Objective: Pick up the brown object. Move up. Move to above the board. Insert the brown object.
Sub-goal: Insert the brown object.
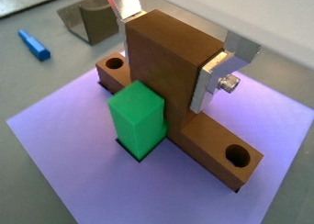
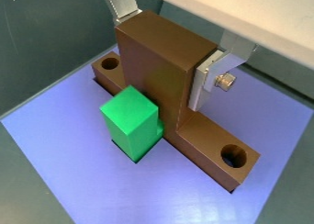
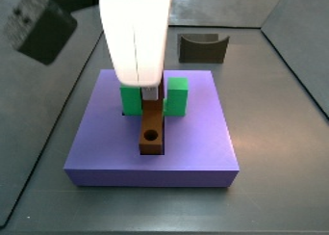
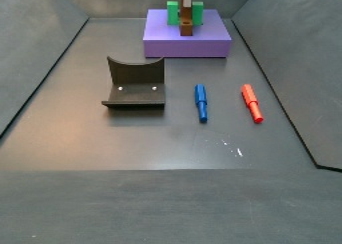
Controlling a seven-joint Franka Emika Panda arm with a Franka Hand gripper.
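Observation:
The brown object [image 1: 166, 76] is a T-shaped block. Its long bar with round holes lies on the purple-blue board [image 1: 68, 140], and its short piece stands upright beside the green block [image 1: 138, 117]. My gripper [image 1: 166, 53] is shut on the upright piece, with a silver finger [image 1: 207, 85] flat against each side. The other wrist view shows the same grip [image 2: 162, 49] on the brown object [image 2: 160, 72], the green block [image 2: 132, 122] and the board [image 2: 73, 173]. In a side view my gripper [image 3: 150, 89] stands over the board [image 3: 193, 152], with the brown bar [image 3: 152, 135] between the green arms [image 3: 176, 96].
A dark grey curved block [image 4: 134, 85] stands on the floor in front of the board [image 4: 201, 43], with a blue peg [image 4: 202, 101] and a red peg [image 4: 250, 103] beside it. The blue peg also shows in a wrist view [image 1: 35, 46]. Dark walls enclose the floor.

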